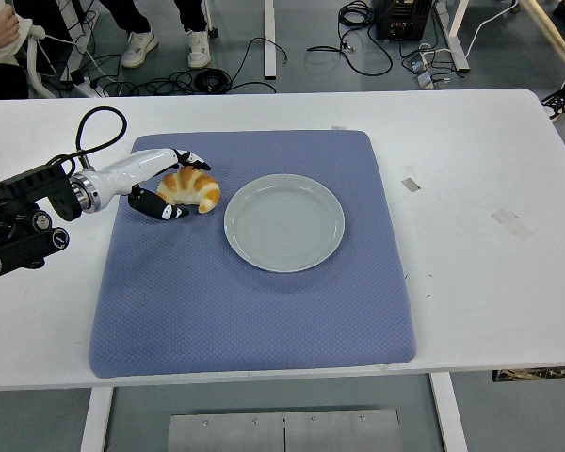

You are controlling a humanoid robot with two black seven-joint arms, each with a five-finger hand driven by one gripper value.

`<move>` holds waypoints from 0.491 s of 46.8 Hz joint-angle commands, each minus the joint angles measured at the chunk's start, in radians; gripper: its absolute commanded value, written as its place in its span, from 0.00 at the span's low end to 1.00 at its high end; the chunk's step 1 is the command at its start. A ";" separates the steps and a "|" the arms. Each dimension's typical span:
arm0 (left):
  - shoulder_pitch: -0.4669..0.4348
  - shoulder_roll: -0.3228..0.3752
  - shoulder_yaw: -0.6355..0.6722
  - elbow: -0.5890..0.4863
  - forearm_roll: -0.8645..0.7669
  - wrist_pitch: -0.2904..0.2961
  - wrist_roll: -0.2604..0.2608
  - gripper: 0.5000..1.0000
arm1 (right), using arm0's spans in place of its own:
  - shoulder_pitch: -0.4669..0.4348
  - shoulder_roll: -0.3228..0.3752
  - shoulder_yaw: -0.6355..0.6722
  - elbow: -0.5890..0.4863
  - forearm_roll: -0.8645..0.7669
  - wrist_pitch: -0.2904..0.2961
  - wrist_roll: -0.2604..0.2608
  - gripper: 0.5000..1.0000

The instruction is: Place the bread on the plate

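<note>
step: grasping | left robot hand (174, 184) fingers around the bread (189, 187), not clearly clamped | bread on mat (254, 311), just left of plate (284, 222) | next: close, lift, carry right

The bread (190, 187) is a croissant, golden brown with paler bands across its ridged back, curved in a crescent whose ends point down toward the table's near edge. It lies flat on the blue mat, in the mat's left rear part, just left of the plate (284, 222) and apart from it by a narrow strip of mat. The plate is round, pale grey-green, with a shallow raised rim and faint rings in its well. It sits upright near the mat's middle, a little toward the far side, and holds nothing.
</note>
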 commanded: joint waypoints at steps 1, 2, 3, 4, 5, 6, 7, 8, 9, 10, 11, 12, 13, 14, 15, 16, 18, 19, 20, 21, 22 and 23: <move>0.001 -0.016 0.000 0.017 0.000 0.006 0.000 0.39 | -0.001 0.000 0.001 0.000 0.000 0.000 0.000 1.00; 0.001 -0.016 0.000 0.017 0.000 0.006 0.000 0.36 | 0.001 0.000 0.000 0.000 0.000 0.000 0.000 1.00; 0.001 -0.017 0.000 0.017 0.000 0.006 0.000 0.35 | -0.001 0.000 0.000 0.000 0.000 0.000 0.000 1.00; 0.001 -0.017 0.000 0.017 0.000 0.006 0.000 0.34 | -0.001 0.000 0.000 0.000 0.000 0.000 0.000 1.00; 0.001 -0.017 0.000 0.020 0.000 0.006 0.000 0.32 | -0.001 0.000 0.001 0.000 0.000 0.000 0.000 1.00; 0.001 -0.017 0.000 0.020 0.000 0.006 0.000 0.28 | -0.001 0.000 0.000 0.000 0.000 0.000 0.000 1.00; -0.001 -0.017 0.000 0.020 0.000 0.006 0.000 0.22 | -0.001 0.000 0.000 0.000 0.000 0.000 0.000 1.00; -0.001 -0.019 0.000 0.020 0.000 0.006 0.000 0.15 | 0.001 0.000 0.001 0.000 0.000 0.000 0.000 1.00; -0.001 -0.019 0.000 0.020 0.000 0.007 0.000 0.09 | -0.001 0.000 0.001 0.000 0.000 0.000 0.000 1.00; -0.002 -0.022 0.000 0.020 0.000 0.007 0.000 0.05 | 0.001 0.000 0.000 0.000 0.000 0.000 0.000 1.00; -0.005 -0.025 -0.001 0.020 0.000 0.007 0.000 0.02 | -0.001 0.000 0.000 0.000 0.000 0.000 0.000 1.00; -0.008 -0.026 -0.001 0.020 0.000 0.007 0.000 0.02 | 0.001 0.000 0.000 0.000 0.000 0.000 0.000 1.00; -0.010 -0.028 -0.001 0.020 0.000 0.007 0.000 0.01 | 0.001 0.000 0.001 0.000 0.000 0.000 0.000 1.00; -0.015 -0.028 -0.001 0.020 -0.002 0.007 0.000 0.01 | 0.001 0.000 0.001 0.000 0.000 0.000 0.000 1.00; -0.016 -0.027 -0.001 0.020 -0.002 0.007 0.000 0.01 | 0.001 0.000 0.000 0.000 0.000 0.000 0.000 1.00; -0.018 -0.027 -0.001 0.020 -0.002 0.007 0.000 0.01 | -0.001 0.000 0.001 0.000 0.000 0.000 0.000 1.00; -0.027 -0.025 -0.001 0.017 -0.002 0.007 0.000 0.00 | -0.001 0.000 0.000 0.000 0.000 0.000 0.000 1.00; -0.030 -0.023 -0.001 0.017 -0.002 0.007 0.000 0.00 | -0.001 0.000 0.000 0.000 0.000 0.000 0.000 1.00; -0.031 -0.023 -0.001 0.017 -0.002 0.007 0.000 0.00 | -0.001 0.000 0.001 0.000 0.000 0.000 0.000 1.00; -0.033 -0.022 -0.001 0.017 -0.002 0.007 0.000 0.00 | 0.001 0.000 0.001 0.000 0.000 0.000 0.000 1.00; -0.036 -0.020 0.000 0.017 0.000 0.007 -0.002 0.00 | -0.001 0.000 0.000 0.000 0.000 0.000 0.000 1.00; -0.038 -0.020 -0.001 0.017 0.000 0.007 -0.002 0.00 | -0.001 0.000 0.000 0.000 0.000 0.000 0.000 1.00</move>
